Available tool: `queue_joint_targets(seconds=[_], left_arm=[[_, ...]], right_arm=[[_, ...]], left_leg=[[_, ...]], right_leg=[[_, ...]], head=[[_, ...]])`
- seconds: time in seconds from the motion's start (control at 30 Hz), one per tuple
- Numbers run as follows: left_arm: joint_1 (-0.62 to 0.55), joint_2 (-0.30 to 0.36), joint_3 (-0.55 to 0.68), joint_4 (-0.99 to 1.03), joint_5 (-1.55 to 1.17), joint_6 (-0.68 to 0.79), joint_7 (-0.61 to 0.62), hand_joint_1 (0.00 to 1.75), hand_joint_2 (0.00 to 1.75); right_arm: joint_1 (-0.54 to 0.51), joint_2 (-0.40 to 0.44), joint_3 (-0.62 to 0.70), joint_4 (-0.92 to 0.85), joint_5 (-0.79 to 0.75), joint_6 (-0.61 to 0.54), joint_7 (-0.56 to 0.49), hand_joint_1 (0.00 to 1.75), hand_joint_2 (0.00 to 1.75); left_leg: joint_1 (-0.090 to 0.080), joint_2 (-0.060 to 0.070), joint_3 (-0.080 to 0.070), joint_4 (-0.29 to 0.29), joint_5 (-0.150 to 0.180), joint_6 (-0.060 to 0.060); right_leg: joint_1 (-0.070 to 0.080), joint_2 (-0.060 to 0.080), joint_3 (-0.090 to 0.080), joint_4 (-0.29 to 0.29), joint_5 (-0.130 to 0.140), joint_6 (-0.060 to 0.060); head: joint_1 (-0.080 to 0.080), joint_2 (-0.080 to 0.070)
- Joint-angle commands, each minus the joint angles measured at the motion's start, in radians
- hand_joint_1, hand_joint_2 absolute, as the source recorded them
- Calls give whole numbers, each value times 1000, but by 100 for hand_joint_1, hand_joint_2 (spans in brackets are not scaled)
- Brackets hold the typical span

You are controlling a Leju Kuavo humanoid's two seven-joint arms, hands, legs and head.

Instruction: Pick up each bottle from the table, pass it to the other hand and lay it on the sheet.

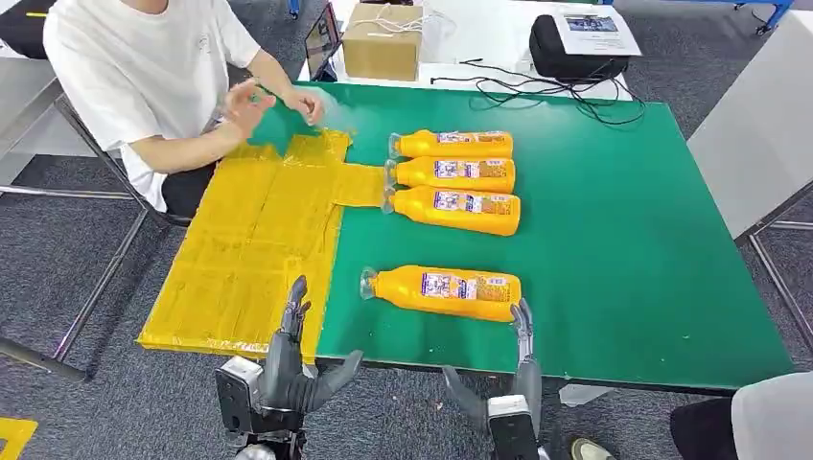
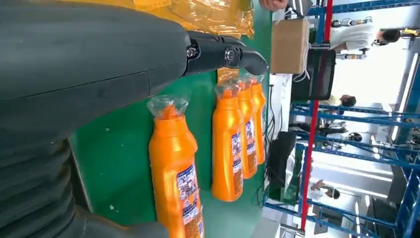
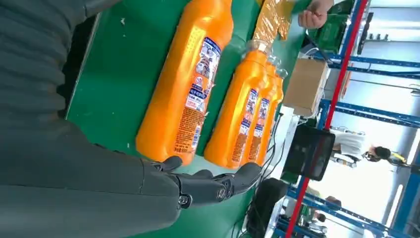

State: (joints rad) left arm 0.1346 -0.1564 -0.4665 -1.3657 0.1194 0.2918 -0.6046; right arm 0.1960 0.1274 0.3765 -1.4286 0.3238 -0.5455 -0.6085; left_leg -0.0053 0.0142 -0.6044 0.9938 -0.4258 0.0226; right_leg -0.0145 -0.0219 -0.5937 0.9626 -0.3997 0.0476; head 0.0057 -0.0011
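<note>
**Four bottles on the desk, both hands empty**

While both hands sit at the near edge of the green desk (image 1: 623,287), neither holds anything. The left hand (image 1: 292,359) has its fingers spread, extended over the near corner of the yellow sheet (image 1: 249,259). The right hand (image 1: 508,379) is also open, fingers pointing up beside the base end of the nearest bottle (image 1: 446,291). That bottle lies on its side on the bare desk, cap toward the sheet. Three more bottles (image 1: 455,182) lie side by side farther back, well apart from the nearest one, caps at the sheet's narrow tab. A seated person (image 1: 144,77) holds both hands over the sheet's far edge.
</note>
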Motion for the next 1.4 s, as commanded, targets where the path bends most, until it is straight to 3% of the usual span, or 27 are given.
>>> queue_joint_targets(seconds=[0.03,0.17,0.27,0.37,0.6,0.73,1.1,1.2,1.4], left_arm=[[-23,27,-19,42,1,-1,1,0,175],[-27,28,-20,46,1,-6,1,0,175],[-50,24,-19,75,35,-67,18,0,175],[-88,11,-21,108,37,-102,24,0,175],[-212,-44,-23,217,6,-239,68,0,175],[-237,-48,-34,235,3,-261,72,0,175],[-233,-41,-47,239,-10,-267,75,0,175],[-225,-39,-42,220,-22,-263,79,0,175],[-215,-36,-35,199,-27,-260,82,0,175]], right_arm=[[-25,-24,6,22,-1,-2,4,0,175],[-28,-25,5,24,1,0,8,0,175],[-86,-47,-24,71,45,6,26,0,175],[-158,-83,-35,139,176,55,90,0,175],[-571,-122,-31,592,535,3,184,0,175],[-698,-97,13,739,618,38,255,0,175],[-720,-52,54,877,673,26,345,0,175],[-742,-44,66,901,695,83,408,0,175],[-741,-41,70,889,690,134,418,0,175]], left_leg=[[0,0,2,-1,0,-1],[1,0,5,-1,-2,-2],[1,0,4,-1,-1,-1],[1,0,5,-2,0,-1],[0,3,4,-1,2,0],[0,4,5,-1,3,1],[1,0,7,0,1,-1],[0,1,2,0,3,0],[1,-1,5,0,3,0]], right_leg=[[0,1,2,-1,0,-1],[1,2,4,-1,-1,-2],[1,2,3,-1,0,-1],[0,3,4,-2,0,-1],[0,5,3,-2,4,0],[0,6,3,-1,6,-2],[1,3,7,0,3,-2],[0,2,1,0,4,-1],[1,2,5,0,4,-2]], head=[[0,0],[0,0],[0,0],[0,0],[0,0],[0,0],[0,0],[0,0],[0,0]])
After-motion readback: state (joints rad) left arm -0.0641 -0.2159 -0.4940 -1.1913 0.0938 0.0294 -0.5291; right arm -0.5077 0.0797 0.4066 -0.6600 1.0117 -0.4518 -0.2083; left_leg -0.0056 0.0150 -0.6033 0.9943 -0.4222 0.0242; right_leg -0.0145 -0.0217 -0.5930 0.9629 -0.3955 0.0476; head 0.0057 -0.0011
